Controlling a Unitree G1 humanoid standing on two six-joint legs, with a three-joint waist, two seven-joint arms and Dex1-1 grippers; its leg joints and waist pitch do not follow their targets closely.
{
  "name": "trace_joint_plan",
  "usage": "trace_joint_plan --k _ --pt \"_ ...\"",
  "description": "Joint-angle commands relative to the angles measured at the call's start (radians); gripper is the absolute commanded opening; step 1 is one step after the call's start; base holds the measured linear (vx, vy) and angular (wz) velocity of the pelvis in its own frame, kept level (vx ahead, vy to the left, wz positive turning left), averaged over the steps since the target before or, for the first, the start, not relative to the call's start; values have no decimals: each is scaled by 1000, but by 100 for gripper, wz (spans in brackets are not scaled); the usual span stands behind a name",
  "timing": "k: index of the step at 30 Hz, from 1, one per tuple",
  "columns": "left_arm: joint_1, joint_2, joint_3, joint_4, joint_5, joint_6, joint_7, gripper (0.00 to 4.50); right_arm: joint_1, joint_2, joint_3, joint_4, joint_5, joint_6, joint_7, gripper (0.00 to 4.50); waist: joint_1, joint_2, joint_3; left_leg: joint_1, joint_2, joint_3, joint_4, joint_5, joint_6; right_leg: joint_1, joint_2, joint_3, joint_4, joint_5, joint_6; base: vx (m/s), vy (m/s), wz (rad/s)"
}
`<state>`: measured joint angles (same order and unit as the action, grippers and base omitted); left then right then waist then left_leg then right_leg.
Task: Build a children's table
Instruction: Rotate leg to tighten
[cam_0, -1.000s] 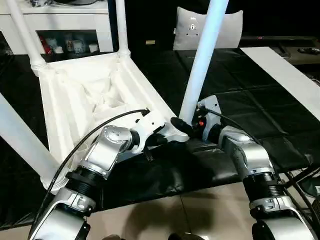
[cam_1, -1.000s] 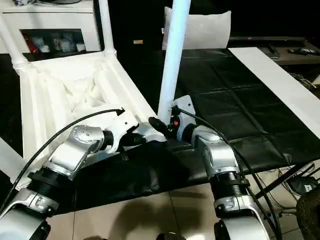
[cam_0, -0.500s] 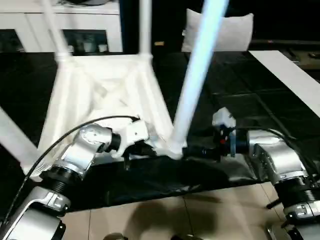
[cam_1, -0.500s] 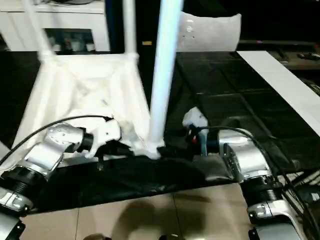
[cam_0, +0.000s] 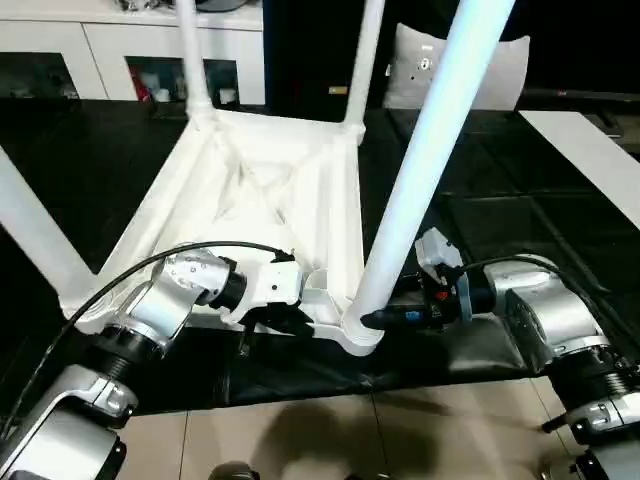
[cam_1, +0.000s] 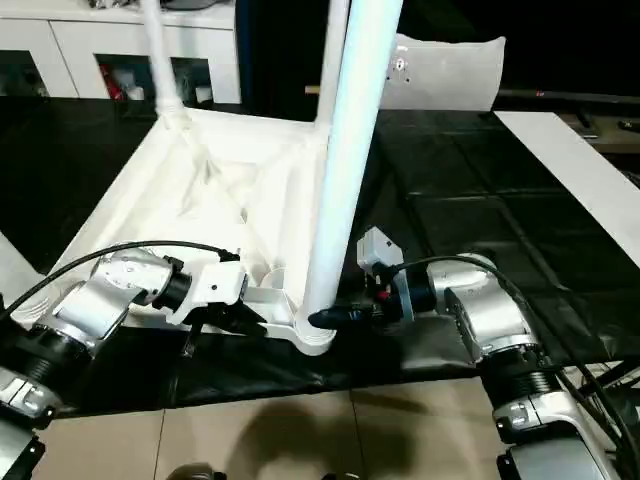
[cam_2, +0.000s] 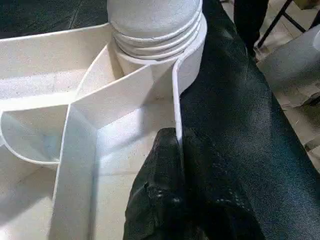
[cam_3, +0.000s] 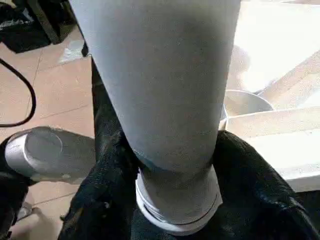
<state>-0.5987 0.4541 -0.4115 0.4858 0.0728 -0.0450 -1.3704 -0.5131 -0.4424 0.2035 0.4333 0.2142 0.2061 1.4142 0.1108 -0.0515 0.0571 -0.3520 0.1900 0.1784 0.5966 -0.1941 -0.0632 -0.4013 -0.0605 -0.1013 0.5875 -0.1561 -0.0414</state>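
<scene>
Four long round tapered white plastic legs stand up from the small white plastic children's table (cam_0: 260, 190), which lies upside down on the black padded mat (cam_0: 480, 230) with its ribbed underside facing me. I take the nearest leg (cam_0: 420, 170) as my landmark. It sits in the rounded corner socket (cam_0: 352, 332) closest to the robot, and the left wrist view shows some thread rings above the socket, so I judge it is maybe not screwed fully down.

Two far legs (cam_0: 190, 55) rise from the corners beyond the landmark leg, toward the white cabinet with glass doors (cam_0: 90, 60), and the fourth leg (cam_0: 30, 235) leans out on the robot's left side of it.

My left gripper (cam_0: 290, 322) has its black fingers (cam_2: 167, 200) pressed together on the thin white rim of the table top just beside the landmark leg. My right gripper (cam_0: 385, 318) reaches the base of this leg from the other side, with its fingers (cam_3: 110, 185) around the leg's foot on both sides.

So I think the assembling is almost done. What remains, in my judgement, is to tighten this last leg and then turn the table onto its legs.
</scene>
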Motion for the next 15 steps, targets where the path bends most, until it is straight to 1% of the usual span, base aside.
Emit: trace_joint_plan --k 1,3,4,6,7,8,9,10,11,12,13,14,15 --pt "-21 -26 -47 -19 -3 -35 -41 0 -11 5 5 2 10 8 3 195 -6 3 -69 10 52 -12 -66 -161 39 54 -96 60 -71 -352 -138 0 0 0" --pt "-21 -26 -46 -16 -4 -37 -42 0 -9 6 8 2 10 7 6 193 -6 3 -69 10 52 -13 -66 -159 38 53 -96 61 -71 -358 -133 0 0 0" --pt "-20 -26 -45 -12 -3 -41 -44 0 -5 7 11 1 12 10 10 193 -4 10 -70 9 53 -14 -67 -154 38 54 -96 60 -70 -345 -136 0 0 0" --pt "-19 -28 -41 -7 -6 -33 -43 0 3 11 10 -6 19 19 12 193 -6 7 -70 9 54 -14 -67 -158 36 54 -95 60 -69 -337 -139 0 0 0" --pt "-17 -30 -36 -6 -10 -16 -40 0 9 16 4 -14 27 30 10 193 -5 12 -71 10 54 -14 -67 -159 35 54 -94 60 -68 -331 -142 0 0 0" --pt "-15 -37 -24 -8 -18 29 -28 0 22 28 -7 -33 45 52 -1 192 -6 10 -70 10 54 -13 -67 -162 33 55 -93 60 -69 -326 -144 0 0 0" --pt "-13 -44 -14 -15 -28 66 -17 0 30 39 -10 -47 50 72 -26 192 -5 15 -70 10 54 -14 -68 -161 31 55 -94 60 -67 -321 -150 0 0 0" --pt "-11 -60 3 -31 -41 133 12 0 34 65 -14 -54 37 96 -101 192 -6 15 -69 11 55 -15 -69 -168 24 54 -94 60 -68 -329 -149 0 0 0" --pt "-10 -62 5 -34 -42 142 17 0 34 69 -15 -54 34 98 -113 192 -6 13 -68 11 53 -14 -69 -173 23 54 -93 60 -70 -337 -148 0 0 0" --pt "-6 -79 20 -52 -50 191 53 0 29 99 -24 -44 9 111 -205 192 -11 16 -65 12 50 -16 -70 -197 15 53 -95 59 -75 -385 -138 0 0 0" --pt "-4 -91 28 -62 -51 218 80 0 21 123 -33 -33 -3 120 -266 192 -14 18 -62 15 48 -16 -70 -214 9 48 -95 58 -81 -421 -131 0 0 0" --pt "-1 -106 37 -73 -52 245 112 0 11 151 -46 -22 -10 134 -327 192 -21 15 -59 19 41 -19 -67 -251 -1 45 -97 52 -96 -525 -101 0 0 0" --pt "0 -123 47 -84 -54 274 143 0 1 177 -58 -13 -15 151 -383 192 -26 16 -59 18 39 -21 -66 -258 -7 47 -98 50 -98 -558 -87 -54 -2 -9"
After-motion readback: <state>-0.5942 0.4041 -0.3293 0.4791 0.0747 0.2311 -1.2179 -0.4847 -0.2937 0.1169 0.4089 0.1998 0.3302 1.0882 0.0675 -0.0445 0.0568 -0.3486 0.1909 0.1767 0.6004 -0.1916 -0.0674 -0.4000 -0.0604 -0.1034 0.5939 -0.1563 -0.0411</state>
